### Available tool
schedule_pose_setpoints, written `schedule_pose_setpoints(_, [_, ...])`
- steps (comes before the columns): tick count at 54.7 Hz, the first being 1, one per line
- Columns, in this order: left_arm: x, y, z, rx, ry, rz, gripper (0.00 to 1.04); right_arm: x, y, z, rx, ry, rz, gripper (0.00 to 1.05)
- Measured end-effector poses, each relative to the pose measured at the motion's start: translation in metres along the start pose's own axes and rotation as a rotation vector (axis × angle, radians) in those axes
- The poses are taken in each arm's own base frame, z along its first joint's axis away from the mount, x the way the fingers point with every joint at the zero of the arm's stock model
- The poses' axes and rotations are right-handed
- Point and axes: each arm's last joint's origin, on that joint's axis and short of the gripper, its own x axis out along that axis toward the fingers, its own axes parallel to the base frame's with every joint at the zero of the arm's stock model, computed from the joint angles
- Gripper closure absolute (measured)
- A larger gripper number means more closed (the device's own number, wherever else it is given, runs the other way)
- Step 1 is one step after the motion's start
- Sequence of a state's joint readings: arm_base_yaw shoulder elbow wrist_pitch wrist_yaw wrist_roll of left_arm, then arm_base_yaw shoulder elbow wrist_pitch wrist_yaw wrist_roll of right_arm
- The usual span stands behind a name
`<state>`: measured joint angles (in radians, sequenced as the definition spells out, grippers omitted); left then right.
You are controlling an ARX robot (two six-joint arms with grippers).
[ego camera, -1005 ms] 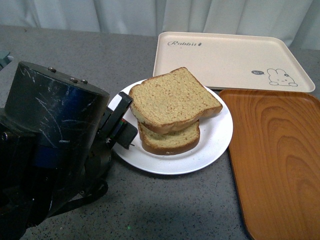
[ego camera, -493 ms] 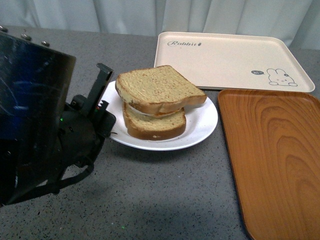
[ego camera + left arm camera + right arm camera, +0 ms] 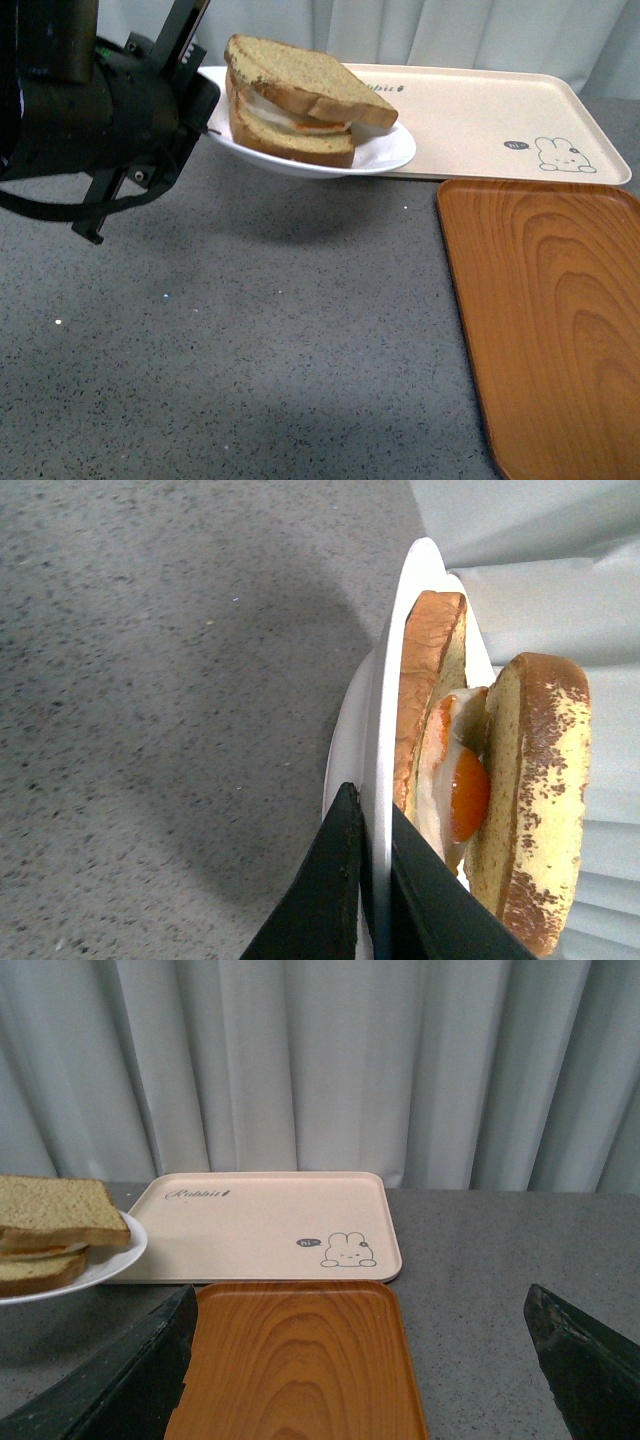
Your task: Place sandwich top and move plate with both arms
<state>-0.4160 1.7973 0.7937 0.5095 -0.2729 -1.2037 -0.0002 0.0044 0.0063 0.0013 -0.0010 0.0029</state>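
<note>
**Plate [image 3: 385, 155] held off the table [image 3: 250, 350]**

The left gripper [image 3: 375, 880] pinches the white plate's rim, holding it above the grey table. The sandwich top [image 3: 300, 75] lies on the fried egg [image 3: 468, 790]. The right gripper [image 3: 360, 1300] gapes wide. The cream tray [image 3: 480, 110] behind reads "Rabbit" and "hi".
</note>
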Motion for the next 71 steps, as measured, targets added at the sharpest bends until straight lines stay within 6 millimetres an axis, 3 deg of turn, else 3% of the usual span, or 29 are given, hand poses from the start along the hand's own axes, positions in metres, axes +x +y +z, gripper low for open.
schedule_pose_setpoints(17, [0.007,-0.031,-0.001,0.042,0.007,-0.051,1.01,0.0,0.0,0.0,0.0,0.0,0.0,0.09])
schedule_pose_setpoints(36, [0.049,-0.042,-0.024,0.171,0.054,-0.005,1.01,0.0,0.0,0.0,0.0,0.0,0.0,0.09])
schedule_pose_setpoints(56, [0.088,-0.068,-0.032,0.209,0.062,-0.013,1.01,0.0,0.0,0.0,0.0,0.0,0.0,0.09])
schedule_pose_setpoints(71, [0.113,-0.071,-0.044,0.253,0.097,-0.006,1.01,0.0,0.0,0.0,0.0,0.0,0.0,0.09])
